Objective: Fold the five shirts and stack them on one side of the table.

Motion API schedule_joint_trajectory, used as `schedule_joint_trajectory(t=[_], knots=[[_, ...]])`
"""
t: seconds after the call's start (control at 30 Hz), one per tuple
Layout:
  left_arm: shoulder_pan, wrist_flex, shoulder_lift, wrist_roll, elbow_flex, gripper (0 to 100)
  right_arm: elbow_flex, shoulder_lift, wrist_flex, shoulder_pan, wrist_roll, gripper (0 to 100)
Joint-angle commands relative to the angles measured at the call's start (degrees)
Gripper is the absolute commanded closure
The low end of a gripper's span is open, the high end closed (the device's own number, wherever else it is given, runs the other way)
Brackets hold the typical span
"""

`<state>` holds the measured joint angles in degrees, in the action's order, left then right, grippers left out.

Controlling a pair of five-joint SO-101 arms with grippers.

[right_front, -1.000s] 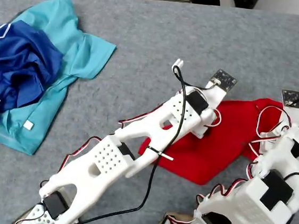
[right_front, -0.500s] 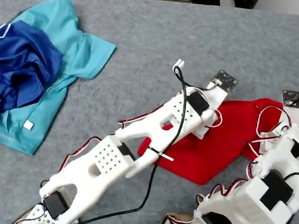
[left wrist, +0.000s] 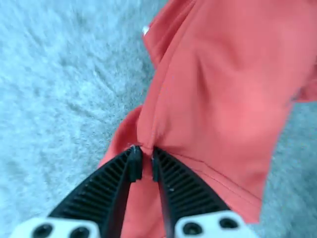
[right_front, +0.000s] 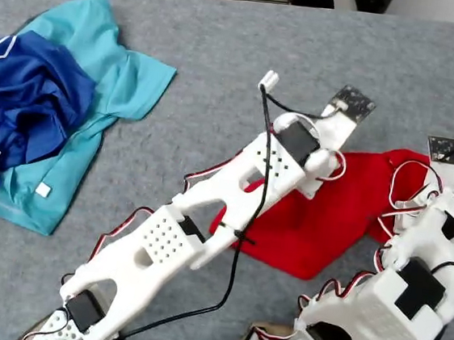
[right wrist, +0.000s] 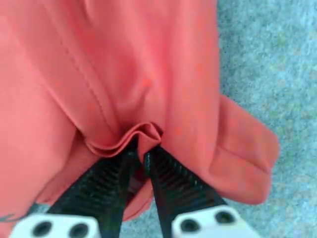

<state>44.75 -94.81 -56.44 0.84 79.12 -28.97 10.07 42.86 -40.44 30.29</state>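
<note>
The red shirt (right_front: 327,225) lies on the grey worktop (right_front: 223,48), on the near right part, just in front of the two arms. The left hand (left wrist: 143,157) is clamped on a pinch of the cloth at its edge, fingers pressed together with the red fabric running away from the tips. The right hand (right wrist: 143,151) is likewise closed tight on a small bunched fold of the same shirt.

From above, the two grips sit along the shirt's far side, the left one toward the middle of the worktop and the right one out by the right end. The shirt's long axis runs roughly between them, and the rest of the cloth trails back toward the arm bases. So I'd say any fold has to carry that far edge over the body of the shirt, with both hands travelling together.

The teal shirt (right_front: 98,83) is spread at the far left with the blue shirt (right_front: 22,108) crumpled on top of it, well apart from the red one. Neither looks folded. The left arm is the nearer one to that side.
</note>
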Motion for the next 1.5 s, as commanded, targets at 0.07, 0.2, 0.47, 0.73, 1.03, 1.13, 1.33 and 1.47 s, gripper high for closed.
schedule_joint_trajectory(t=[0.07,0.2,0.47,0.73,1.03,1.13,1.33,1.47], knots=[[-0.7,-6.0,5.0,3.0,16.9,98,-0.1,-1.8,-1.0,1.2,-0.5,99.0],[-1.1,-6.0,7.6,4.2,16.1,98,-0.1,-1.8,-1.0,1.2,-0.5,99.0],[-4.7,-6.0,16.3,7.6,16.1,98,-0.1,-1.7,-1.0,1.2,-0.5,99.0],[-11.5,-6.0,23.5,4.0,13.3,98,-0.1,-1.7,-1.0,1.2,-0.6,99.0],[-12.7,-6.2,29.1,4.7,1.1,98,8.0,-8.5,6.7,2.4,-3.5,99.0],[-12.9,-6.2,36.2,5.2,-3.1,98,22.1,-15.8,19.5,6.3,-9.8,98.7],[-12.8,-6.2,56.8,7.1,-21.5,98,62.3,-21.3,37.8,17.8,-23.8,99.0],[-13.5,-6.1,72.5,12.0,-32.4,98,87.3,-19.8,34.6,21.0,-32.4,99.0]])
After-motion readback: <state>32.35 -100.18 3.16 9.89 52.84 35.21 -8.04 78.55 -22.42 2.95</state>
